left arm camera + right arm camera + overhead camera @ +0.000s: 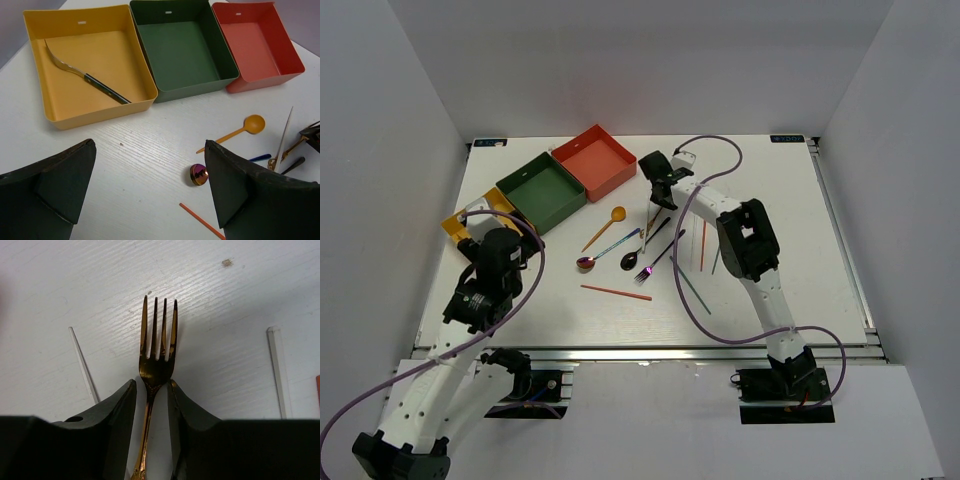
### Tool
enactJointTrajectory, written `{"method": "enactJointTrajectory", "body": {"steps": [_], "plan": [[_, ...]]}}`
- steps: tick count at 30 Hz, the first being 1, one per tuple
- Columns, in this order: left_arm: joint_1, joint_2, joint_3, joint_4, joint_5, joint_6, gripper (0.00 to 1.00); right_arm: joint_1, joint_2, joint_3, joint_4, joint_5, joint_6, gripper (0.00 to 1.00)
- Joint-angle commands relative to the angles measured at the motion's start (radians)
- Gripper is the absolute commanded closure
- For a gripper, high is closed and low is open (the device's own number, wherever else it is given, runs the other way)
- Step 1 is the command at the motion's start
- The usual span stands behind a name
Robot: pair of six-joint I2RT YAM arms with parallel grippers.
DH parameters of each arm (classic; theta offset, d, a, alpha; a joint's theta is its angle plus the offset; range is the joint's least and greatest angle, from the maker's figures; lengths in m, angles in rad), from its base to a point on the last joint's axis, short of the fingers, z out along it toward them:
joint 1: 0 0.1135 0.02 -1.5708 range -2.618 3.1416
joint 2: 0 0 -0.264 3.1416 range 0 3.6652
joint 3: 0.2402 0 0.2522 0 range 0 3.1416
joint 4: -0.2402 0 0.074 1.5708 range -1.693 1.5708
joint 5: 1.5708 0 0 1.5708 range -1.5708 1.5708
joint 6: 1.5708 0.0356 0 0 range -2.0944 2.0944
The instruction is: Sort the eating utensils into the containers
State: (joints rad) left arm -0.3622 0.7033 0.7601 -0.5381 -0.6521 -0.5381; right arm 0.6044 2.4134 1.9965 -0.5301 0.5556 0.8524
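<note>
The white counter (pixel 800 290) carries everything. At its far left, three open boxes sit in a row, side by side: the yellow box (pixel 110 50), the green box (pixel 175 50) and the red box (pixel 250 47). They have no lids, I think so that a fork or spoon can be dropped straight in. One black-handled fork (pixel 95 82) lies in the yellow box. The green and red boxes hold nothing.

The other utensils lie loose in the middle of the counter, near the boxes, and are not yet sorted. Among them are a gold spoon (pixel 605 228), a rainbow spoon (pixel 586 263) and an orange stick (pixel 616 292).

The right arm (pixel 745 240) reaches far out over the counter, bent at the elbow. The right claw (pixel 151 385) points down at the loose pile. Its two fingers stand close on each side of the thin neck of a gold fork (pixel 155 371). The prongs poke out past them. I think the neck is a good place to pinch, because it is narrow. The claw does not grip it tight yet. A thin silver stick (pixel 82 362) lies just beside the fork.

The left arm (pixel 485 280) is folded up near the yellow box. The left claw (pixel 149 145) hangs over the counter, wide open, holding nothing.
</note>
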Motion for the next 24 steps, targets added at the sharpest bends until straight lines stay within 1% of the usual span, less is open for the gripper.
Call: {"method": "enactJointTrajectory", "body": {"steps": [1,3,7,10,12,13,15,16,18,19,21,22,24], "plan": [[-0.014,0.004,0.019,-0.01,0.026,0.01,0.02,0.024,0.05,-0.033,-0.171,-0.019,0.0,0.62],[-0.014,0.01,0.022,-0.014,0.043,0.015,0.02,0.037,0.052,-0.018,-0.188,-0.008,0.01,0.62],[-0.012,0.025,0.028,-0.028,0.065,0.017,0.02,0.057,0.07,0.042,-0.283,0.015,0.033,0.62],[-0.012,0.024,0.03,-0.025,0.078,0.021,0.02,0.07,0.072,0.044,-0.285,0.015,0.031,0.62],[-0.012,0.022,0.03,-0.025,0.092,0.024,0.02,0.069,0.099,0.064,-0.283,0.003,0.028,0.64],[-0.012,0.021,0.028,-0.025,0.095,0.024,0.02,0.064,0.113,0.083,-0.295,-0.003,0.028,0.68],[-0.012,0.012,0.027,-0.029,0.101,0.024,0.02,0.061,0.156,0.151,-0.337,0.0,0.028,0.7],[-0.012,0.007,0.025,-0.03,0.103,0.026,0.02,0.055,0.164,0.165,-0.343,0.0,0.025,0.76],[-0.012,-0.01,0.019,-0.031,0.106,0.026,0.02,0.049,0.17,0.16,-0.34,-0.009,0.023,0.79],[-0.012,-0.016,0.019,-0.031,0.109,0.027,0.02,0.041,0.17,0.154,-0.337,-0.016,0.023,0.84],[-0.012,-0.025,0.018,-0.028,0.112,0.029,0.02,0.035,0.167,0.134,-0.329,-0.032,0.028,0.88],[-0.012,-0.028,0.018,-0.028,0.114,0.029,0.02,0.029,0.164,0.128,-0.326,-0.057,0.028,0.93],[-0.012,-0.024,0.019,-0.028,0.114,0.03,0.02,0.024,0.142,0.093,-0.291,-0.08,0.028,0.98]]}}
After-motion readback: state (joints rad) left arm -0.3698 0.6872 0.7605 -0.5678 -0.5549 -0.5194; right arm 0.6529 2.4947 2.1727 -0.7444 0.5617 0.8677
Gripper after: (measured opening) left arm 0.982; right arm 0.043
